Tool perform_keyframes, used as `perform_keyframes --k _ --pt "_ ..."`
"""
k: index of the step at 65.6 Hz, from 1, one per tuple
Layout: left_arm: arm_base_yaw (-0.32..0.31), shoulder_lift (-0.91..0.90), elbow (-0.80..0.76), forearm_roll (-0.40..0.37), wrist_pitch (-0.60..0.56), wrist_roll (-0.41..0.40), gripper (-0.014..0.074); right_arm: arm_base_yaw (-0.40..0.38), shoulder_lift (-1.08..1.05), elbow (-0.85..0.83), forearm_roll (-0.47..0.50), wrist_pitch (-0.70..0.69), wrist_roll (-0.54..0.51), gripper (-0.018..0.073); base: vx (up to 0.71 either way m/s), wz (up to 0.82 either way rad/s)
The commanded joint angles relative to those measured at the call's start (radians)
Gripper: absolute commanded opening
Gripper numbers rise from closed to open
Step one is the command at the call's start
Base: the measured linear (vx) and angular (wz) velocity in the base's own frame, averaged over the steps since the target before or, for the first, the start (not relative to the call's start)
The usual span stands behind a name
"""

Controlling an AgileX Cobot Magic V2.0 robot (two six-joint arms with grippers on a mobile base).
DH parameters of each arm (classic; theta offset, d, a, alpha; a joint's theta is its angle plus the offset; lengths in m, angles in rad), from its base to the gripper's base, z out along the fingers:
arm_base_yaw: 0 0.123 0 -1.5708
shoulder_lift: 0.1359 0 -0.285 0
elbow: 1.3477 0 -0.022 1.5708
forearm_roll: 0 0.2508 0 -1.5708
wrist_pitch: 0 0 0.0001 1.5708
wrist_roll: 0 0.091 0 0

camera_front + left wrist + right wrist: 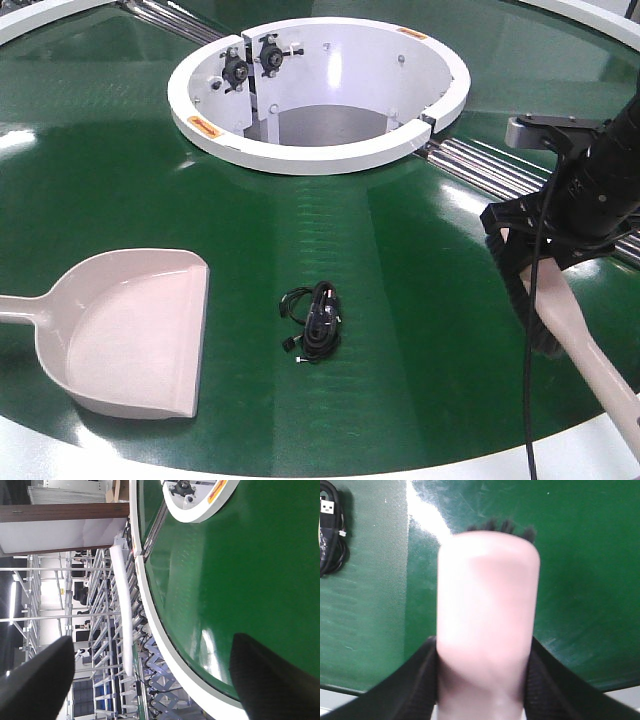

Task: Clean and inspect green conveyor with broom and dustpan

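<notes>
Front view: right gripper clamped tight on broom, bristles tipped down toward green conveyor, likely ready to sweep. Black cable lay well left of fingers. Dustpan lay left of cable, open mouth facing it, likely to catch it.

Left wrist view: left gripper spread wide, nothing between fingers; conveyor edge ahead.

Right wrist view: broom filled gap between fingers; cable far left.

Glossy green conveyor, dustpan lying at left, coiled black cable mid-belt
</notes>
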Motion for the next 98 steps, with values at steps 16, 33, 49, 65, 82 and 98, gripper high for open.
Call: perform_keyframes --k 16,33,49,65,82,98 --pt "-0.003 0.026 -0.031 0.083 -0.037 -0.002 0.0587 -0.003 -0.045 -0.025 0.009 0.051 -0.006 -0.0003 0.00 0.00" --pt "-0.003 0.206 -0.116 0.195 0.163 -0.004 0.0587 -0.003 -0.045 -0.025 0.011 0.051 -0.006 -0.0003 0.00 0.00" --pt "-0.003 0.539 -0.370 0.278 0.638 -0.010 0.0585 -0.003 -0.045 -0.025 0.009 0.050 -0.006 -0.0003 0.00 0.00" --pt "-0.003 0.760 -0.429 0.278 0.635 -0.109 0.0585 -0.003 -0.045 -0.025 0.009 0.050 -0.006 -0.0003 0.00 0.00" --pt "0.021 0.847 -0.428 0.271 0.635 -0.111 0.0585 -0.003 -0.045 -0.025 0.010 0.050 -0.006 -0.0003 0.00 0.00" --pt "0.085 0.849 -0.428 0.256 0.635 -0.134 0.0585 -0.003 -0.045 -0.025 0.010 0.050 -0.006 -0.0003 0.00 0.00"
